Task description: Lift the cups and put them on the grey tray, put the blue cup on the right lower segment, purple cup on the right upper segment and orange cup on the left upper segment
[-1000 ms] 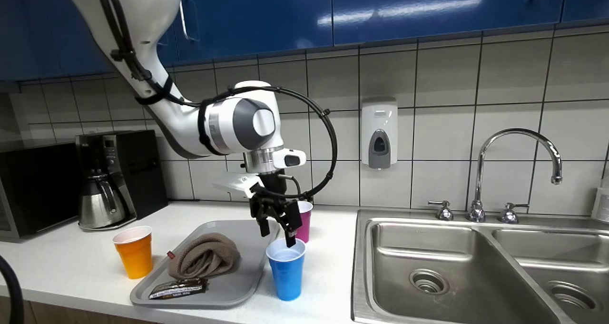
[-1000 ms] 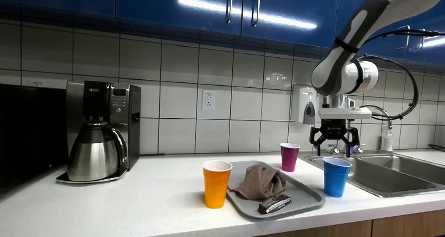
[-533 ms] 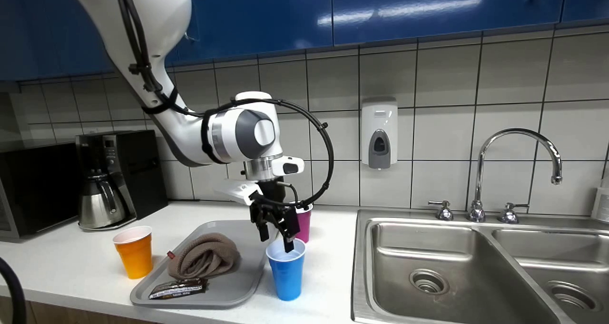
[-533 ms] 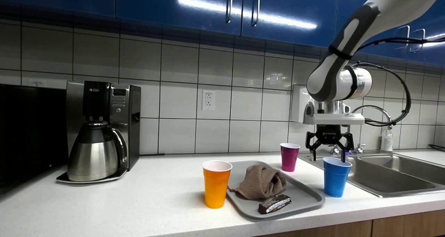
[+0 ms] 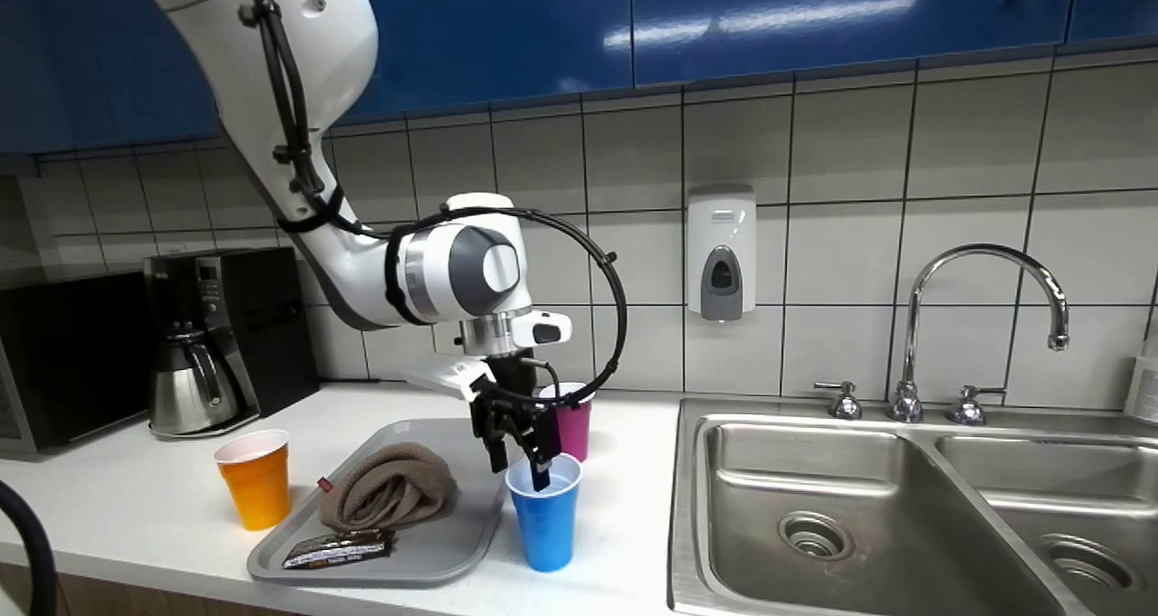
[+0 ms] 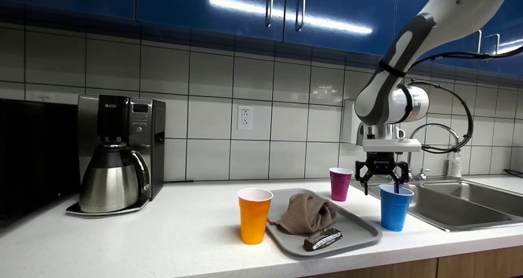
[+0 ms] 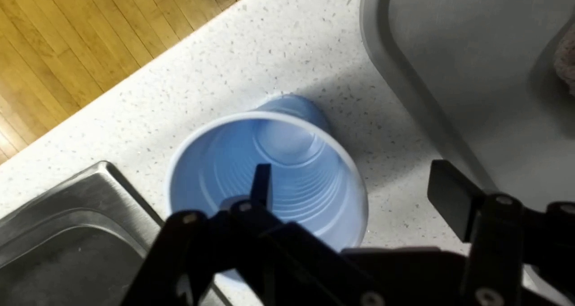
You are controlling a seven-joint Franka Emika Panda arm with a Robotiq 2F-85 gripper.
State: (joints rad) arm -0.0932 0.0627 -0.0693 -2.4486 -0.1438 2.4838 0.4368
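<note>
Blue cup (image 7: 296, 175) upright on the tabletop (image 7: 278, 59), near its front edge, between grey tray (image 7: 431, 99) and sink (image 7: 99, 180). Tool (image 7: 357, 191): fingers spread, one over or within the cup's mouth (depth unclear), one outside, tray side. Ringed cup interior and floorboards (image 7: 85, 45) past the front edge: wrist view only. Both exterior views add purple cup (image 6: 340, 186) toward the back edge, right of tray; orange cup (image 6: 254, 219) left of tray; dark packet (image 6: 322, 239) on tray. Wall outlet (image 6: 245, 117) in an exterior view.
</note>
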